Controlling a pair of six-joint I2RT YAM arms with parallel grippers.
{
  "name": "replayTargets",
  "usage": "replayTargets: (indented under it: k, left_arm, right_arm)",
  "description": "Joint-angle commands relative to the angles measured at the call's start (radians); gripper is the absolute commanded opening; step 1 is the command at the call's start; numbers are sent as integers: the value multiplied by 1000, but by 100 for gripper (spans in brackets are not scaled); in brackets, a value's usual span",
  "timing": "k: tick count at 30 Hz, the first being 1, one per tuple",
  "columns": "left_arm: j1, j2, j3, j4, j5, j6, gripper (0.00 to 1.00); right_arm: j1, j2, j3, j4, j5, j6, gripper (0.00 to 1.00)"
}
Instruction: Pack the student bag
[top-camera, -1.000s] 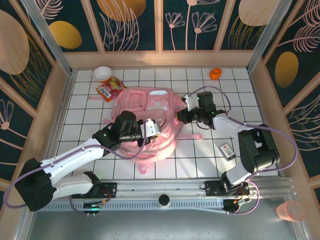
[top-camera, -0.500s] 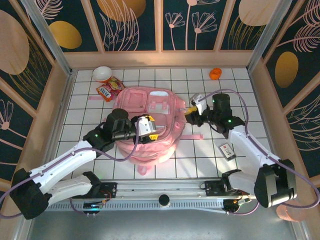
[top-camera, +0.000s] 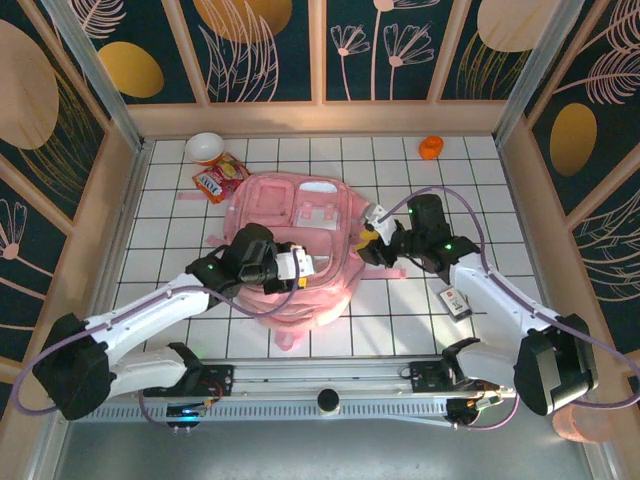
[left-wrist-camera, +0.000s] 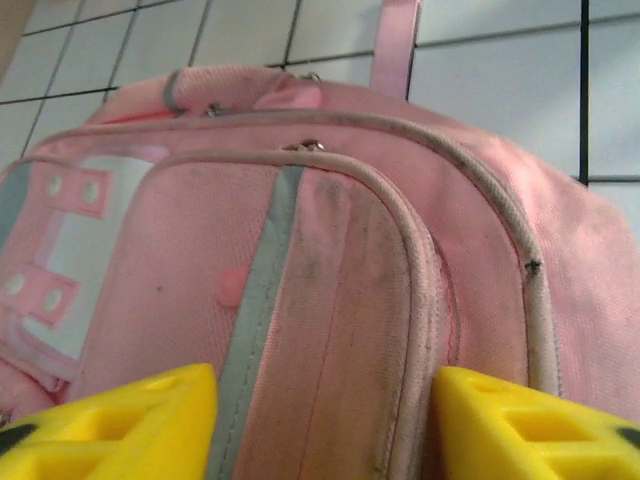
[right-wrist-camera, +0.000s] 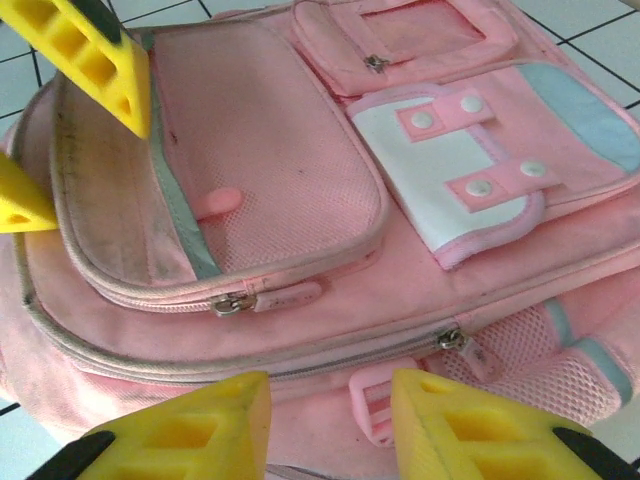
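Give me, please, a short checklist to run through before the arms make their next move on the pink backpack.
1. Student bag lies flat, front pockets up: ok.
2. Left pincer open, holding nothing: ok.
3. Right pincer open, holding nothing: ok.
4. A compartment unzipped for packing: not ok; the zips in the right wrist view look closed.
5. Something to pack at hand: ok; a snack packet lies beside the bag's far-left corner.

Pink student bag (right-wrist-camera: 300, 230), zipped pockets (right-wrist-camera: 270, 150), right hand (right-wrist-camera: 330, 392) parted
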Motion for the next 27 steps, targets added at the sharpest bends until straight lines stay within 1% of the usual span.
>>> replayTargets:
  k: [1, 2, 4, 5, 8, 10, 13, 19, 25, 27]
  left_arm:
    - [10, 29, -15, 27, -51, 31, 37]
    - [11, 31, -10, 31, -49, 30, 25]
    - [19, 8, -6, 51, -21, 5, 5]
    - [26, -14, -10, 71, 6, -14, 0]
    - [49, -93, -53, 162, 69, -99, 0]
    - [58, -139, -94, 222, 94, -151, 0]
    - [62, -182, -144, 281, 111, -191, 0]
    - [63, -193, -160, 302, 133, -200, 0]
    - [63, -192, -146, 295, 157, -188, 0]
    - [62, -190, -140, 286, 169, -185, 0]
  right_arm:
    - [10, 11, 5, 40, -33, -8, 36]
    - [11, 15, 3, 45, -38, -9, 37]
    - [10, 27, 7, 49, -52, -16, 37]
    - [10, 36, 11, 47, -63, -25, 38]
    - [13, 70, 22, 44, -96, -51, 41]
    - [20, 97, 32, 46, -116, -64, 43]
    - [46, 147, 54, 45, -134, -91, 48]
    - [69, 220, 85, 77, -159, -121, 52]
    - [91, 279, 108, 108, -156, -151, 54]
    - [95, 302, 120, 127, -149, -151, 56]
